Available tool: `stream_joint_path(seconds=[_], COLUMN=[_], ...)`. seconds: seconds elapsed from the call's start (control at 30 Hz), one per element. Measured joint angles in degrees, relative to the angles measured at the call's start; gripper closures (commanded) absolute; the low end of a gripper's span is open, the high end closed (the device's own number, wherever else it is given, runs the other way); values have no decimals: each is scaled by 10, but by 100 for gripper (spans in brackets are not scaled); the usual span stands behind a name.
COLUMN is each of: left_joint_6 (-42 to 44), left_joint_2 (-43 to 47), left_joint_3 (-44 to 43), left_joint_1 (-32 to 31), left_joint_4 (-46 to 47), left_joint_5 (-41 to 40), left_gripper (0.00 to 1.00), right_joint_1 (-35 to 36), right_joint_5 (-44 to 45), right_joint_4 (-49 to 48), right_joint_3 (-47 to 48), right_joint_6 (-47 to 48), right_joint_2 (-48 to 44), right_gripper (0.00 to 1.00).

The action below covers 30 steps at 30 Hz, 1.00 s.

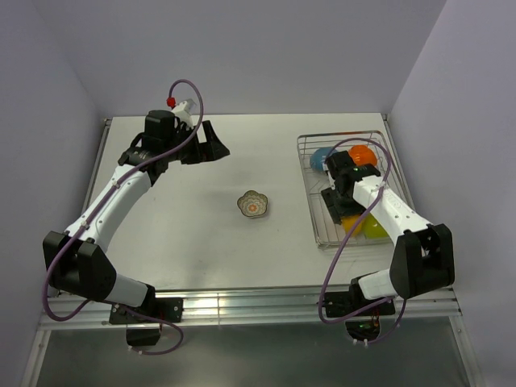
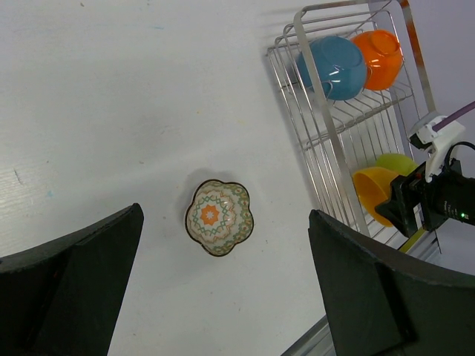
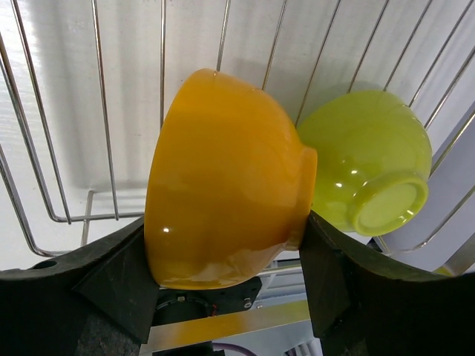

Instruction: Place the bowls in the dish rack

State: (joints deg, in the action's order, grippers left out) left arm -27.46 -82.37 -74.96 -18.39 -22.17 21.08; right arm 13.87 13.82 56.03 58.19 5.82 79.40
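Observation:
The silver wire dish rack [image 1: 307, 173] stands at the right of the table. In its far end a blue bowl [image 1: 322, 158] and an orange bowl [image 1: 362, 153] lean on their sides. At its near end my right gripper [image 3: 223, 230] is part open around a yellow-orange bowl [image 3: 223, 178], one finger at the rim and one at the foot. That bowl is on its side, touching a lime-green bowl [image 3: 364, 163]. A small scalloped floral dish [image 1: 253, 205] sits upright mid-table. My left gripper [image 1: 211, 143] hangs open and empty above the table, beyond and to the left of the dish.
The table's metal front rail [image 1: 266, 302] runs along the near edge. Side walls close in on both sides, and the rack sits close to the right wall. The right arm [image 1: 395, 214] lies over the rack's near end.

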Motion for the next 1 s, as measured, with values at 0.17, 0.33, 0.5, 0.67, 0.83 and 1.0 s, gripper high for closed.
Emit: stream_joint_path(seconds=[0.17,0.33,0.5,0.67,0.83,1.0], left_joint_6=[0,0,0,0,0,0], left_joint_2=[0,0,0,0,0,0], left_joint_3=[1,2,2,2,2,3], left_joint_1=[0,1,1,1,1,1], left_joint_4=[0,0,0,0,0,4], left_joint_5=[0,0,0,0,0,1], left_gripper=[1,1,1,1,1,1], right_joint_1=[3,5,5,6,7,7], right_joint_5=[-32,-53,-77,-102,-123,-143], right_joint_4=[8,14,19,24,28,29], right_joint_3=[4,12,21,38,54,65], right_joint_6=[2,6,10,14,19,26], right_joint_2=[0,3,4,4,3,-6], right_gripper=[18,14,9,9,12,32])
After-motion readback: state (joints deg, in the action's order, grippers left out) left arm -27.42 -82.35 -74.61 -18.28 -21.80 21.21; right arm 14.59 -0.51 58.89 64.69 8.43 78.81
